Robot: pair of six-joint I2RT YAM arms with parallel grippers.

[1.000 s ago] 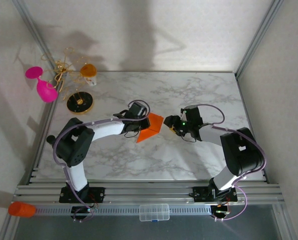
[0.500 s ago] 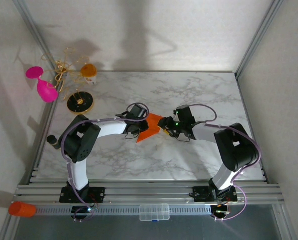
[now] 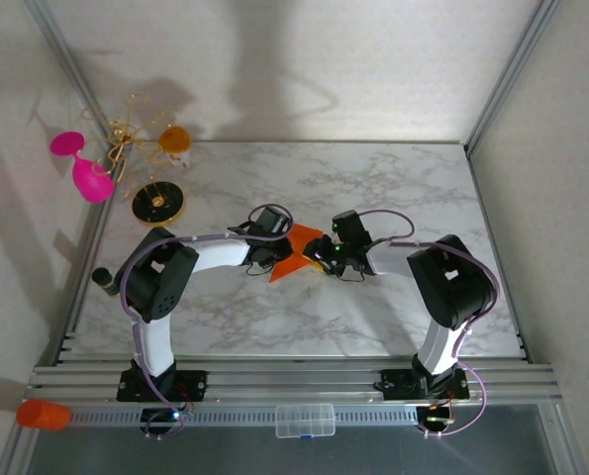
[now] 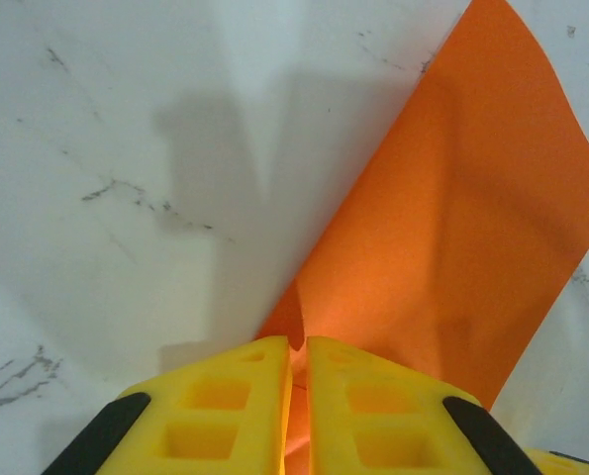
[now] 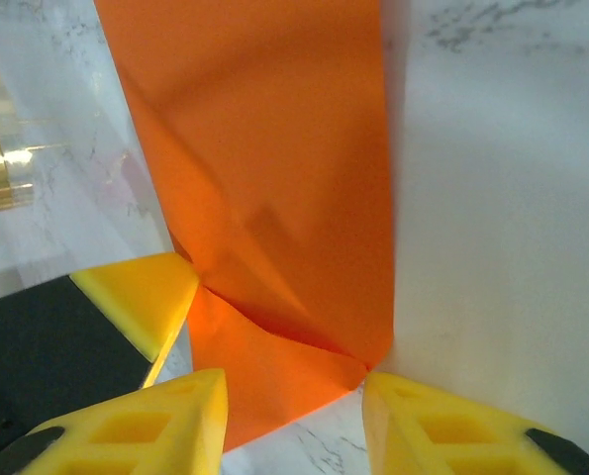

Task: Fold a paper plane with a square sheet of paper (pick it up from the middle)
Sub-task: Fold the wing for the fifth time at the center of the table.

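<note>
Left wrist view: left jaws clenched on orange paper (image 4: 452, 228) just ahead, right jaws spread astride its opp. corner, gripping nothing; close right squarely, w/o tugging the sheet.

White marble-patterned table (image 3: 373, 178); near its back left corner sit a round black-and-gold disc (image 3: 158, 203) and a small orange-and-white cup (image 3: 174, 139); the creased square sheet of paper (image 3: 292, 259) lies near the middle, partly lifted
</note>
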